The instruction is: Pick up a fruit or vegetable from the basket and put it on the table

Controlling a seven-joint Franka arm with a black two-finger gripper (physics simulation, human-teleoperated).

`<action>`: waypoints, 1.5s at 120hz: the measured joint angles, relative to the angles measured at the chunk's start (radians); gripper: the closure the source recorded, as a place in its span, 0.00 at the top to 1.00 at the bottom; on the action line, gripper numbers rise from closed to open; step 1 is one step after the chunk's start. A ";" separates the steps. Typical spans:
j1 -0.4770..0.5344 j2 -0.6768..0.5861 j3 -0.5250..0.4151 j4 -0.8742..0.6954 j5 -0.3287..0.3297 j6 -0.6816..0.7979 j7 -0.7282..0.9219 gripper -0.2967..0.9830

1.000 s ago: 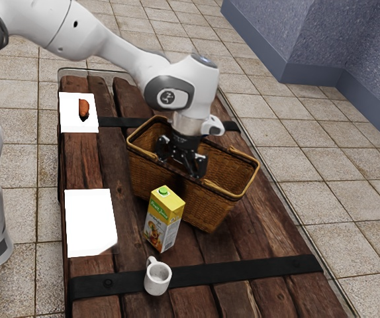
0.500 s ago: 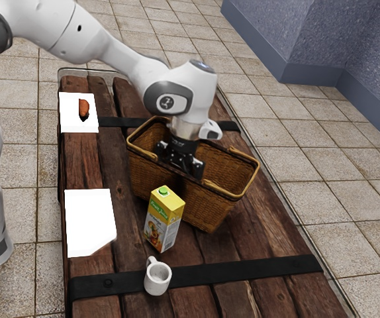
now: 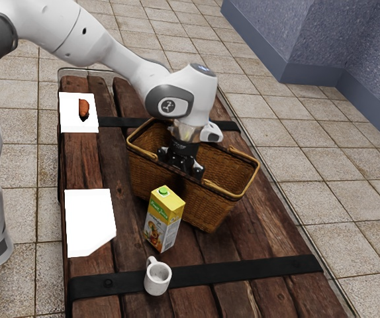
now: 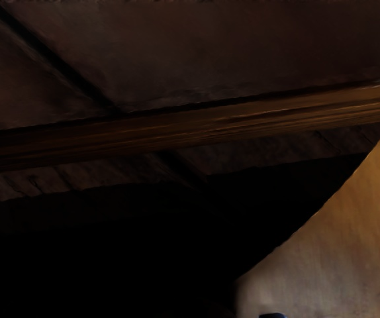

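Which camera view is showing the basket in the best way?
The exterior view. It shows the basket with its woven wall, rim and handles, though my arm hides part of the opening. The wrist view is dark and close: the brown band crossing it may be the basket's rim, but I cannot tell.

Plank table [image 3: 84, 165], basket [image 3: 210, 210], juice carton [image 3: 162, 222], mug [image 3: 157, 281], two white sheets [image 3: 89, 222] (paper, perhaps)

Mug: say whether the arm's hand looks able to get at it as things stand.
Probably not directly: the hand is down in the basket, whose wall and the juice carton stand between it and the mug. Rising first would likely help.
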 joint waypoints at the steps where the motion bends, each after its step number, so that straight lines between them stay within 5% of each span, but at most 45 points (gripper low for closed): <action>1: 0.000 0.000 0.000 0.000 -0.001 0.000 -0.001 0.38; 46: 0.000 0.004 0.003 0.006 -0.029 0.004 -0.033 0.36; 70: -0.029 -0.130 0.001 0.023 -0.021 0.002 -0.053 0.33; 90: -0.122 -0.219 -0.111 0.278 0.044 -0.052 -0.098 0.34; 111: -0.251 0.020 -0.284 0.719 0.136 -0.109 -0.166 0.33; 138: -0.378 0.214 -0.280 0.848 0.162 -0.124 -0.239 0.33; 156: -0.305 0.209 -0.264 0.824 0.124 -0.125 -0.288 0.61; 180: -0.214 -0.082 -0.190 0.612 0.115 -0.262 -0.634 0.73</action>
